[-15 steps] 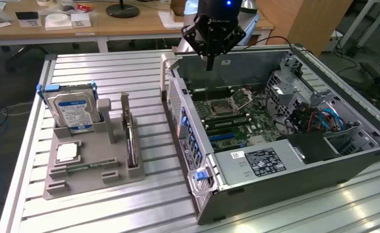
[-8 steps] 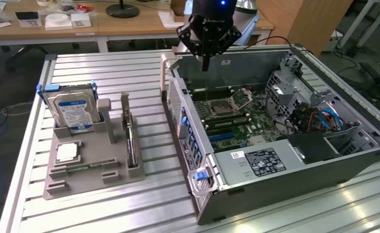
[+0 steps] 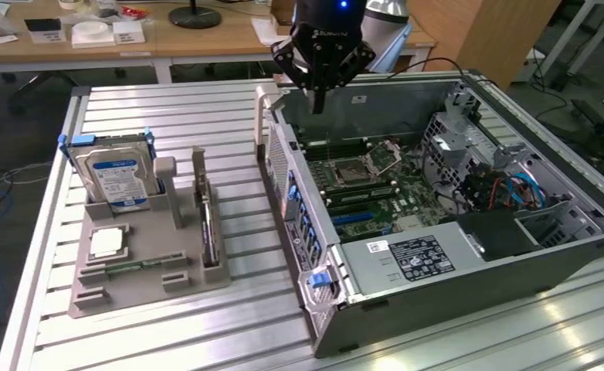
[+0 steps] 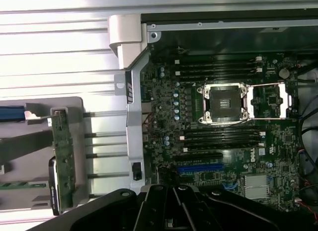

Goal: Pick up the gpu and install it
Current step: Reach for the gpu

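**Gripper empty above the open case**

Fingers point(image 3: 320, 97) are pressing together, gripping nothing. The gripper point(image 3: 320, 107) is hovering above the open computer case point(image 3: 508, 255), near one edge of its motherboard point(image 3: 369, 182). The gpu point(image 3: 209, 232) is standing edge-on in the grey holder point(image 3: 137, 270) just beside the case. The hard drive point(image 3: 117, 178) is sitting farther from the case

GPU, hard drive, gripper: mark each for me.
gpu point(image 4: 62, 156), wrist view, middle of the card's face.
hard drive point(image 3: 120, 179), exterior view, on its blue label.
gripper point(image 3: 320, 105), exterior view, between its shut fingertips.
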